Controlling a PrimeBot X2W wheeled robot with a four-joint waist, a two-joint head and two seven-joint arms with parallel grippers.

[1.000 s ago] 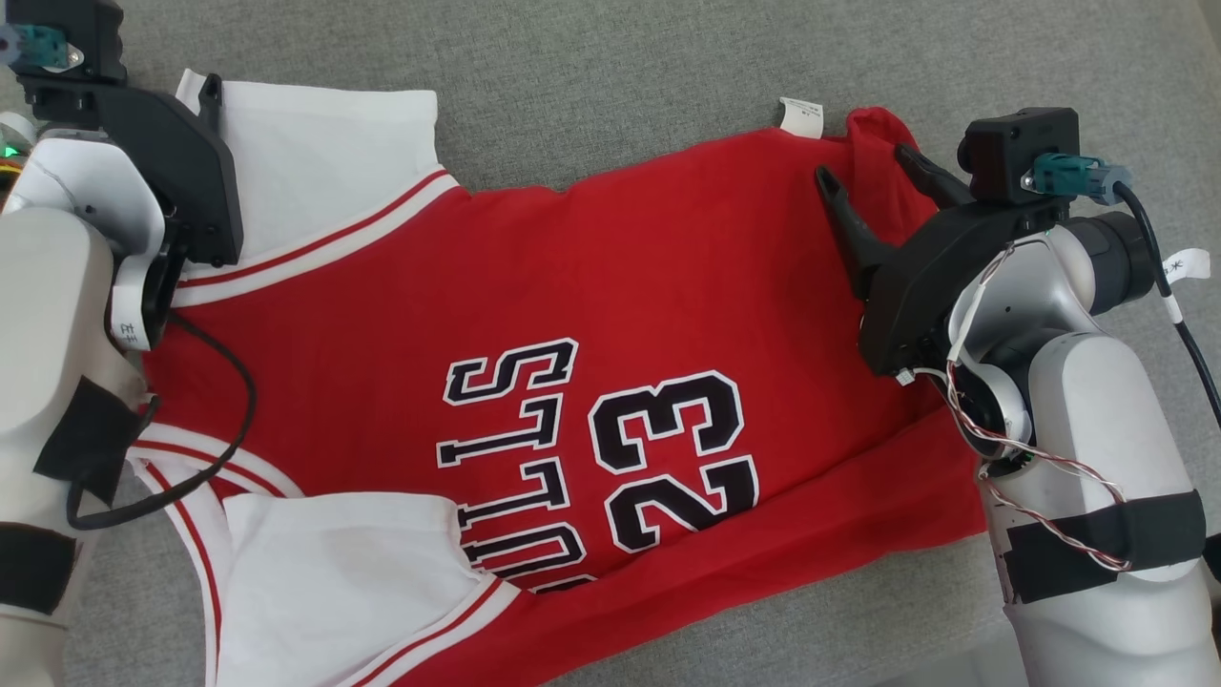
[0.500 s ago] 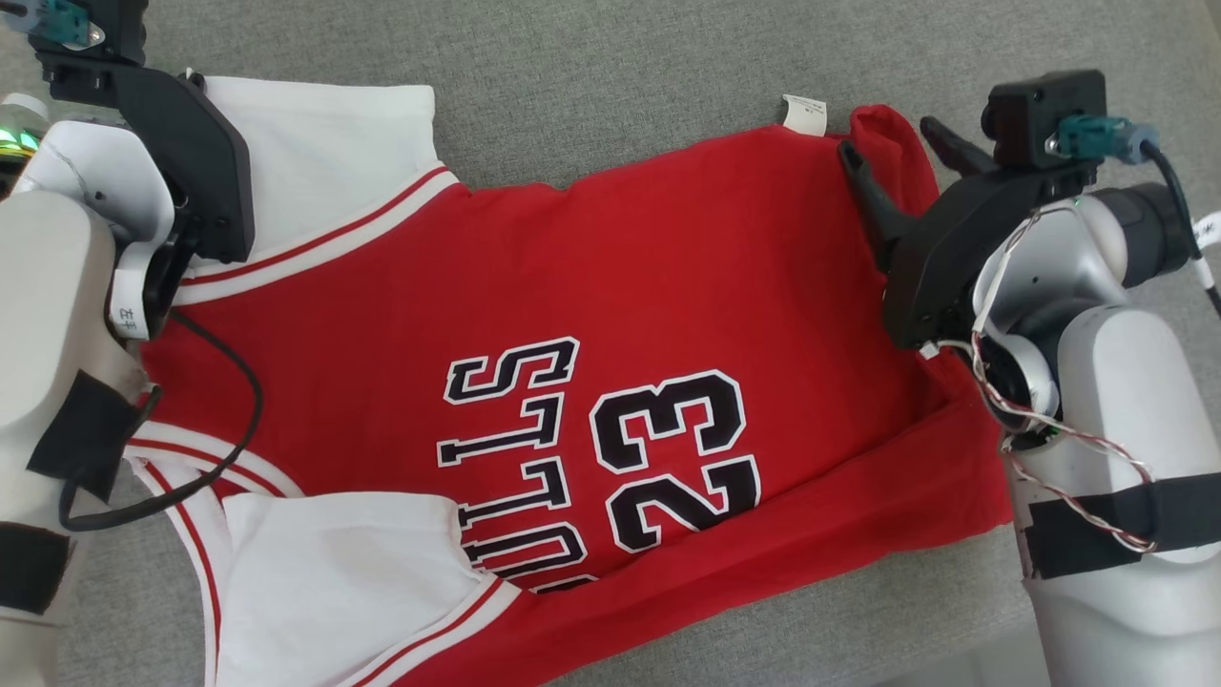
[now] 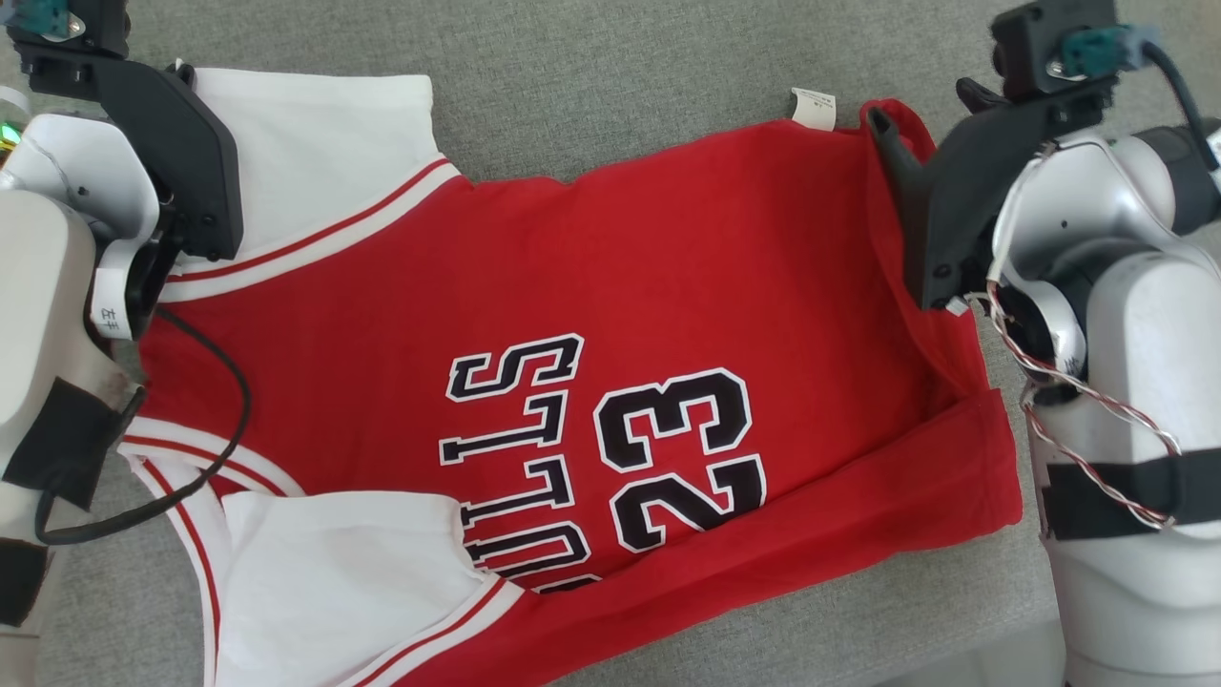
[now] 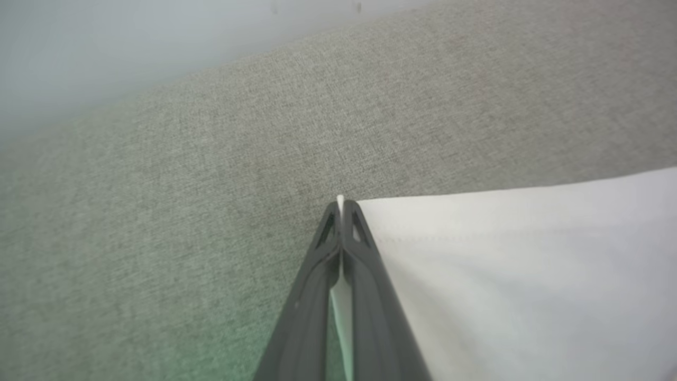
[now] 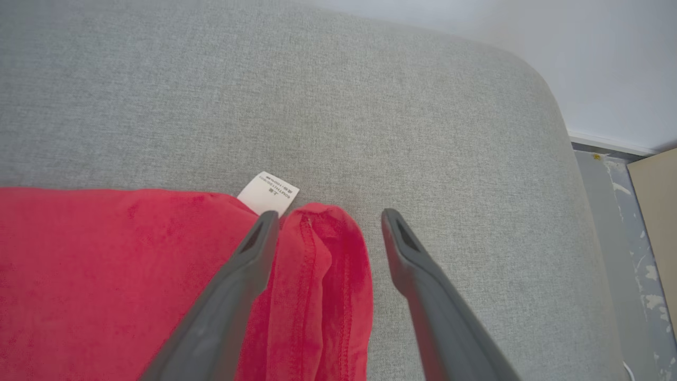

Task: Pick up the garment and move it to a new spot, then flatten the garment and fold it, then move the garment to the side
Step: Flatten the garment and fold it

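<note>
Garment — head view: red, print up, spread across the grey cushion, with the white sleeves toward the robot's left and the hem toward its right.
Grippers, head view: the left gripper sits at the far sleeve's corner, and the right gripper straddles the far hem corner.
Cable, head view: a black lead from the left arm droops across the red shoulder area and may drag or snag the cloth if that arm lifts.
Grip, left wrist view: the left gripper is clenched on a thin edge of the white sleeve — so little is caught that a pull may slip it free.
Reach, right wrist view: the right gripper stands released, jaws either side of the rolled hem corner. Closing too high would miss it, and a one-sided lift would skew the cloth.
Surroundings, right wrist view: a white care tag lies just beside one finger. The cushion's rounded end and the floor are near, and nothing blocks the jaws.
</note>
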